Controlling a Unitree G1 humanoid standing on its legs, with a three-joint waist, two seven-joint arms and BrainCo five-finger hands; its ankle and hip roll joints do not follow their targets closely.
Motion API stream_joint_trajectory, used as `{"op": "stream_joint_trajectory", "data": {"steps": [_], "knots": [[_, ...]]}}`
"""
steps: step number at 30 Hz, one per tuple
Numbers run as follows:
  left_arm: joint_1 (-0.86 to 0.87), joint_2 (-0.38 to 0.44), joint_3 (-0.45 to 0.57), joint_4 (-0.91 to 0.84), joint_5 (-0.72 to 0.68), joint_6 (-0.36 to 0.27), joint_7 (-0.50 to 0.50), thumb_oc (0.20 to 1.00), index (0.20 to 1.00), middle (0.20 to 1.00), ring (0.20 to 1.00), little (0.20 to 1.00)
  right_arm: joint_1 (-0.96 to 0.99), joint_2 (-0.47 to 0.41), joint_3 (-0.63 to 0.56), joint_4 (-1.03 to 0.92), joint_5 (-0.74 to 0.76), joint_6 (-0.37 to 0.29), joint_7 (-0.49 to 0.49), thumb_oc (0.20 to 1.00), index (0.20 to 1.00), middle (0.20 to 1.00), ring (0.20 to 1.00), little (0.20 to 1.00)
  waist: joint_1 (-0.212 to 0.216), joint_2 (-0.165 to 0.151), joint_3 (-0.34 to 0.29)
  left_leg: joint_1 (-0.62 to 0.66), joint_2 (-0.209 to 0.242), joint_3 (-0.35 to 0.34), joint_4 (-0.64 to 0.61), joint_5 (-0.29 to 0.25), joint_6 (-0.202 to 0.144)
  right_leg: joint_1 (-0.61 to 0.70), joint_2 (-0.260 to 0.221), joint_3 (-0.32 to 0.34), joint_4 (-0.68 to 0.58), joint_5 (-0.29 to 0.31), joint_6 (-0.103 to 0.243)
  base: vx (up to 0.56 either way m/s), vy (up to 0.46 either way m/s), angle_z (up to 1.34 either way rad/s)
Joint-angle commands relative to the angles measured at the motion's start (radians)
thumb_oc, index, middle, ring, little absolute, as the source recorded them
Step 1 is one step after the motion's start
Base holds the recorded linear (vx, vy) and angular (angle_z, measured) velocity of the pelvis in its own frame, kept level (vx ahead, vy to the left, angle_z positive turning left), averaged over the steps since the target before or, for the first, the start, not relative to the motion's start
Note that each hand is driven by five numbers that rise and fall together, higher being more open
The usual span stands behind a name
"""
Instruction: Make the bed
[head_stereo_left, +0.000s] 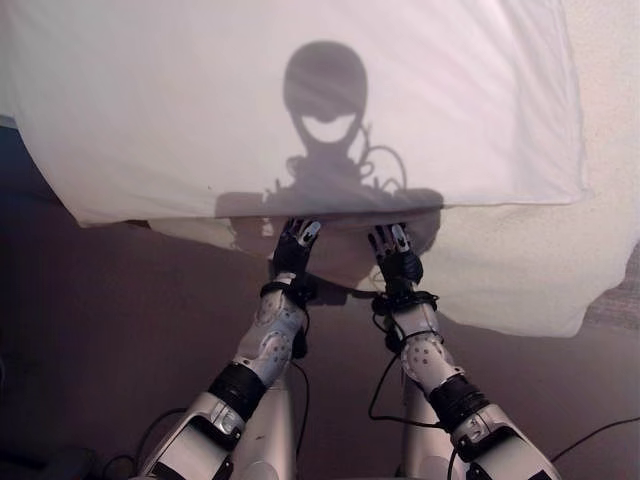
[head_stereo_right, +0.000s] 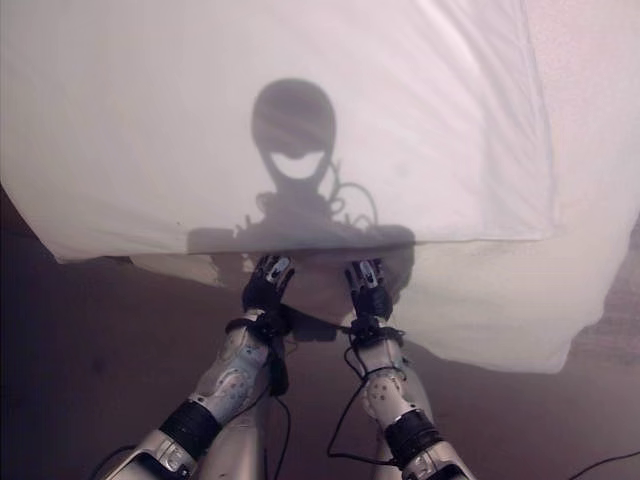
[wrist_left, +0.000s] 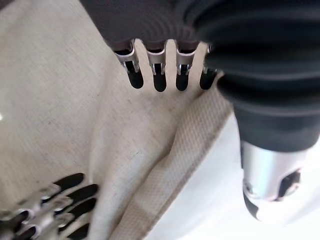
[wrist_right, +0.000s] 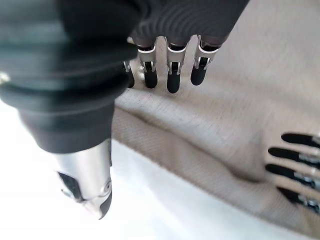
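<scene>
Left hand (head_stereo_left: 295, 246) and right hand (head_stereo_left: 395, 250) reach the blanket (wrist_left: 65, 115) edge under the white sheet (head_stereo_left: 200, 100), fingers relaxed, nothing gripped. Step: taking hold. Next move likely calls for pinching that edge.

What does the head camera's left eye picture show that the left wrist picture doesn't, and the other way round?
The left eye view takes in the wide white sheet over the bed, both arms, and the two hands side by side at its hanging edge: left hand, right hand. The left wrist view gives the close detail: beige cloth with a woven hem band running beside the white sheet, the left hand's fingers relaxed above it. Both show the two hands close together at the bedding's edge.
</scene>
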Motion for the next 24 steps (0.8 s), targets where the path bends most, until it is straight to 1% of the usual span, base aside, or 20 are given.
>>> {"op": "stream_joint_trajectory", "data": {"steps": [1, 4, 9, 10, 11, 14, 19, 20, 22, 24], "knots": [[0.011, 0.028, -0.062, -0.110, 0.078, -0.026, -0.050, 1.000, 1.000, 1.000, 1.000, 1.000, -0.003, -0.022, -0.014, -0.183, 0.020, -0.064, 0.100, 1.000, 1.000, 1.000, 1.000, 1.000, 0.001, 0.016, -0.016, 0.000, 0.056, 0.013, 0.122, -0.119, -0.087, 0.025, -0.031, -0.023, -0.165, 0.221, 0.075, 0.00, 0.000, 0.00], [0.013, 0.031, -0.065, -0.117, 0.077, -0.027, -0.054, 1.000, 1.000, 1.000, 1.000, 1.000, 0.005, -0.025, -0.005, -0.209, 0.026, -0.056, 0.111, 1.000, 1.000, 1.000, 1.000, 1.000, 0.000, 0.014, -0.016, 0.000, 0.057, 0.015, 0.124, -0.121, -0.087, 0.025, -0.033, -0.025, -0.162, 0.221, 0.075, 0.00, 0.000, 0.00], [0.030, 0.047, -0.061, -0.145, 0.071, -0.023, -0.071, 1.000, 1.000, 1.000, 1.000, 1.000, 0.058, -0.049, 0.033, -0.320, 0.077, -0.025, 0.179, 1.000, 1.000, 1.000, 1.000, 1.000, -0.011, 0.003, -0.016, -0.003, 0.062, 0.022, 0.132, -0.125, -0.086, 0.020, -0.037, -0.030, -0.156, 0.223, 0.077, 0.00, 0.000, 0.00], [0.030, 0.047, -0.061, -0.145, 0.071, -0.022, -0.071, 1.000, 1.000, 1.000, 1.000, 1.000, 0.058, -0.049, 0.033, -0.320, 0.077, -0.025, 0.179, 1.000, 1.000, 1.000, 1.000, 1.000, -0.011, 0.003, -0.016, -0.002, 0.062, 0.022, 0.132, -0.125, -0.086, 0.020, -0.037, -0.030, -0.156, 0.223, 0.077, 0.00, 0.000, 0.00], [0.038, 0.055, -0.055, -0.155, 0.073, -0.020, -0.073, 1.000, 1.000, 1.000, 1.000, 1.000, 0.081, -0.059, 0.043, -0.358, 0.110, -0.013, 0.206, 1.000, 1.000, 1.000, 1.000, 1.000, -0.016, 0.000, -0.016, -0.004, 0.065, 0.027, 0.131, -0.124, -0.087, 0.020, -0.040, -0.035, -0.159, 0.228, 0.079, 0.00, 0.000, 0.00], [0.048, 0.059, -0.045, -0.154, 0.070, -0.017, -0.074, 1.000, 1.000, 1.000, 1.000, 1.000, 0.105, -0.068, 0.056, -0.375, 0.121, -0.008, 0.215, 1.000, 1.000, 1.000, 1.000, 1.000, -0.018, -0.005, -0.016, 0.004, 0.067, 0.031, 0.129, -0.122, -0.089, 0.028, -0.039, -0.038, -0.162, 0.230, 0.078, 0.00, 0.000, 0.00], [0.055, 0.052, -0.028, -0.138, 0.050, -0.012, -0.076, 1.000, 1.000, 1.000, 1.000, 1.000, 0.165, -0.086, 0.076, -0.363, 0.146, 0.035, 0.218, 1.000, 1.000, 1.000, 1.000, 1.000, -0.027, -0.023, -0.016, 0.045, 0.079, 0.037, 0.123, -0.120, -0.095, 0.066, -0.036, -0.051, -0.175, 0.235, 0.080, 0.00, 0.000, 0.00], [0.056, 0.051, -0.028, -0.138, 0.050, -0.012, -0.076, 1.000, 1.000, 1.000, 1.000, 1.000, 0.166, -0.086, 0.077, -0.364, 0.146, 0.036, 0.218, 1.000, 1.000, 1.000, 1.000, 1.000, -0.028, -0.023, -0.016, 0.047, 0.079, 0.037, 0.122, -0.120, -0.095, 0.068, -0.035, -0.051, -0.176, 0.235, 0.080, 0.00, 0.000, 0.00], [0.060, 0.051, -0.023, -0.131, 0.046, -0.008, -0.078, 1.000, 1.000, 1.000, 1.000, 1.000, 0.194, -0.095, 0.078, -0.366, 0.156, 0.060, 0.224, 1.000, 1.000, 1.000, 1.000, 1.000, -0.032, -0.031, -0.016, 0.075, 0.080, 0.035, 0.115, -0.119, -0.096, 0.091, -0.035, -0.052, -0.178, 0.236, 0.082, 0.00, 0.000, 0.00], [0.064, 0.053, -0.019, -0.130, 0.044, -0.006, -0.080, 1.000, 1.000, 1.000, 1.000, 1.000, 0.209, -0.099, 0.079, -0.368, 0.165, 0.065, 0.227, 1.000, 1.000, 1.000, 1.000, 1.000, -0.033, -0.034, -0.016, 0.088, 0.080, 0.036, 0.115, -0.120, -0.097, 0.102, -0.034, -0.052, -0.180, 0.237, 0.082, 0.00, 0.000, 0.00]]}}
